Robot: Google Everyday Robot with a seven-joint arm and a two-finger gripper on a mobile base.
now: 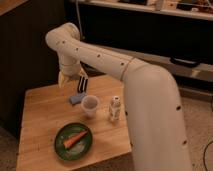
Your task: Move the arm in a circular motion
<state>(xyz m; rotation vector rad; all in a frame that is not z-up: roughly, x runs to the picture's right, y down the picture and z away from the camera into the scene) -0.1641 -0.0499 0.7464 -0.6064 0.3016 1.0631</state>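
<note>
From where I stand, the arm [107, 62] takes up most of the right side of the scene. Its thick white lower part rises from the near right corner, and a long tube with a row of small dark holes slants up and away to the left. It ends in a rounded joint high over the far left part of the worktop [42, 107]. From that joint a short section drops straight down to the hand [72, 81], which hangs over the far edge of the wooden worktop. Its two fingers [62, 79] point downward and stand apart, both pale.

Just below the hand and slightly to its right, a small blue pad [76, 98] lies flat on the wood, not touching the hand. To the near right of the pad stands a clear cup [90, 105], upright, with a small pale bottle [115, 108] close beside it on the right, next to the arm's thick trunk. Nearer to me sits a round green plate [59, 145] with a carrot [74, 140] lying across it at a slant. Dark cabinets [150, 30] run along the back.
</note>
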